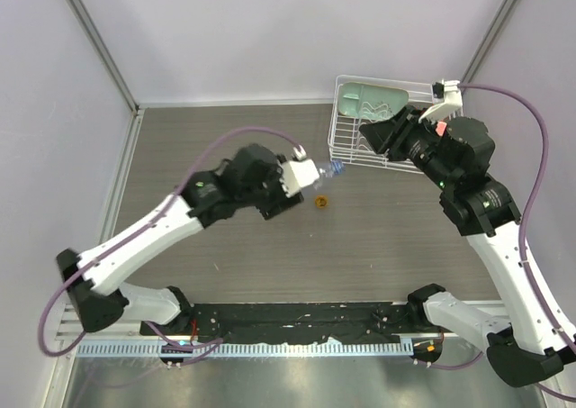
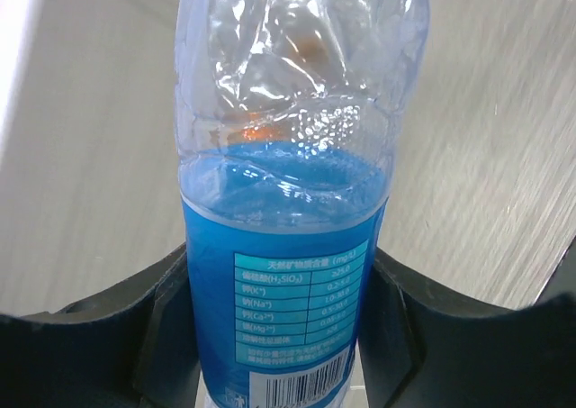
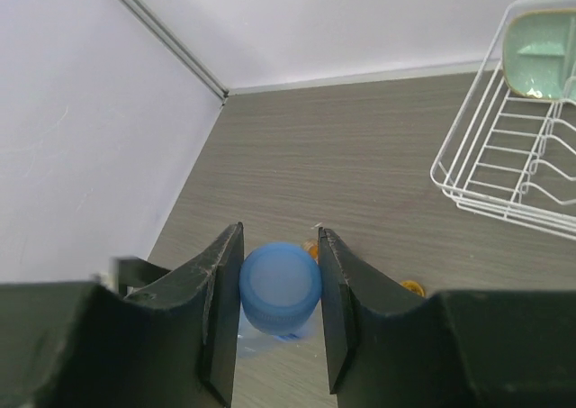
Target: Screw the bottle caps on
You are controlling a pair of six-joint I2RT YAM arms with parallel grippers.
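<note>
- Nearest, a black plate carrying both arm bases runs along the near edge of the counter, with a white slotted strip and a band of bare metal in front of it.
- The counter is a matt grey-brown board with a fine wood grain running across it.
- The left arm reaches out from the near left corner toward the middle of the counter.
- The left fingers sit against both sides of the clear bottle, clamped on its blue label; the crumpled clear shoulder points away from the wrist, toward the right.
- One orange cap lies on the counter, just on the near side of the bottle's neck and apart from it; a second lies behind the bottle.
- The blue cap sits at the neck end of the bottle.
- In the right wrist view the cap fills the gap between the right fingers, which stand a little apart. Whether they actually press on it I cannot tell.
- The right arm rises along the right side and bends back toward the centre.
- Farther back, a white wire rack stands in the far right corner with a pale green tray in it.
- Plain, pale lilac walls close off the back and both sides, and slanting metal posts run up the two far corners.
</note>
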